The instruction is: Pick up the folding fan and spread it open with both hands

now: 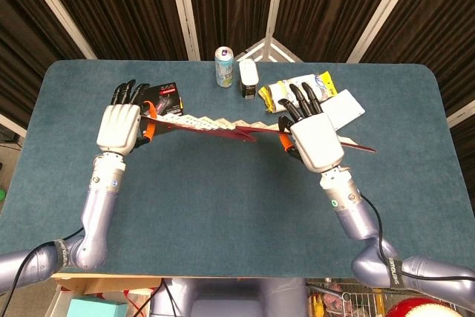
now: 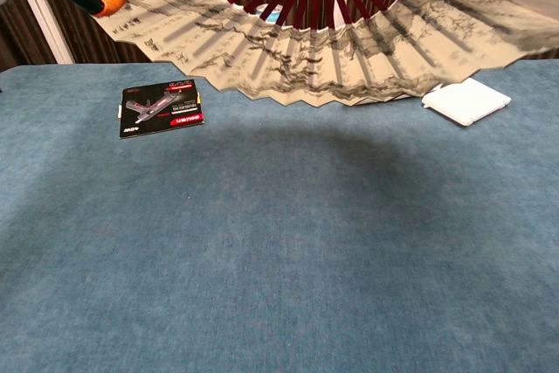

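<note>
Chest view: folding fan [image 2: 323, 50] spread wide, dark red ribs, ink-painted paper, above the tabletop [image 2: 288, 251].
Left hand [image 1: 120, 125]: grips one end rib.
Right hand [image 1: 315, 139]: grips the other.

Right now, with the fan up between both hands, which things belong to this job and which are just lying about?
Belongs to the job:
- folding fan, spread wide above the table
- left hand, holding one end
- right hand, holding the other end

Just lying about:
- black card
- drink can
- white pad
- yellow and white packet
- small white box
</note>
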### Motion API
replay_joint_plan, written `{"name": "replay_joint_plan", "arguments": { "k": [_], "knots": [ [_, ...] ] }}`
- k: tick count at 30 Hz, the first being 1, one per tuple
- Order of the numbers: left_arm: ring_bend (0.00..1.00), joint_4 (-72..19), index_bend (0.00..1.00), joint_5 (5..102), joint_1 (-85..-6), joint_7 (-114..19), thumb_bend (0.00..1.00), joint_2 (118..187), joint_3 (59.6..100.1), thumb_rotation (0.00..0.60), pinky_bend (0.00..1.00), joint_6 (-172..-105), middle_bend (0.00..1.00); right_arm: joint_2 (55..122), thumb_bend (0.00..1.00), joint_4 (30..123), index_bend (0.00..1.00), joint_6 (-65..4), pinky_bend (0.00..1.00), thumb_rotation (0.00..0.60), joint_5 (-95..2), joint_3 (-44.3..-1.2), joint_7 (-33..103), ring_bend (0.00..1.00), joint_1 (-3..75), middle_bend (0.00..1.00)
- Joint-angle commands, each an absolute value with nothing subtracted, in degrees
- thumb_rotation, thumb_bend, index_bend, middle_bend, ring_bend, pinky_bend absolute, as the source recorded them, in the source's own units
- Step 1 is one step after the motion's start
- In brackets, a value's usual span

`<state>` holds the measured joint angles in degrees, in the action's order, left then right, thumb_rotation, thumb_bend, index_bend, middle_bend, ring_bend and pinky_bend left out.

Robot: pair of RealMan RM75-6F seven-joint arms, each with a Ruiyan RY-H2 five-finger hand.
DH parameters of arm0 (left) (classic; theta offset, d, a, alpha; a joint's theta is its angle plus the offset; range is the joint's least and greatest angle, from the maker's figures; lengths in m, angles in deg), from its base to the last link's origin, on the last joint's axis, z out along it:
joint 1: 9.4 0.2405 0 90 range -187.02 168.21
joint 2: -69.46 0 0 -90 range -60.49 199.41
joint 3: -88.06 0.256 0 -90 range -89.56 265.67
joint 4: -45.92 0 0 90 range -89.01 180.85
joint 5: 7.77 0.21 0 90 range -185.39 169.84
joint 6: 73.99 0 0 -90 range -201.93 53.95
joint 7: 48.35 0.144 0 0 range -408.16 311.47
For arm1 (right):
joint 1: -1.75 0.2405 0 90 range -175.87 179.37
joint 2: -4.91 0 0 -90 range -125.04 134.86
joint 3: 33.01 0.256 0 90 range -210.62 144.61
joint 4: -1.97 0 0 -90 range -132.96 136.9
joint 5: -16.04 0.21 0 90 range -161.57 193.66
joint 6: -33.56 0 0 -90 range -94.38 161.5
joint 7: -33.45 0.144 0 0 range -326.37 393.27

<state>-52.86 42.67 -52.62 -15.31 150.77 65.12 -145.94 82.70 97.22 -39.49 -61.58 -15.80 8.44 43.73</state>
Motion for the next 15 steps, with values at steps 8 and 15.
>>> {"name": "replay_joint_plan", "arguments": {
  "k": [8, 15],
  "knots": [
    [0.00, -53.43, 0.61, 43.93, -51.99, -16.63, 0.64, 150.25, 67.01, 0.600, 0.00, -145.75, 0.12, 81.59, 0.56, 95.23, 0.76, -40.27, 0.00, 0.600, -65.19, -18.79, 10.08, 0.04, 41.96, 0.28],
    [0.00, -52.74, 0.61, 45.15, -52.13, -17.32, 0.64, 151.22, 67.83, 0.600, 0.00, -146.20, 0.12, 81.60, 0.56, 92.77, 0.76, -40.82, 0.00, 0.600, -67.02, -20.08, 10.55, 0.04, 41.19, 0.28]
  ]
}}
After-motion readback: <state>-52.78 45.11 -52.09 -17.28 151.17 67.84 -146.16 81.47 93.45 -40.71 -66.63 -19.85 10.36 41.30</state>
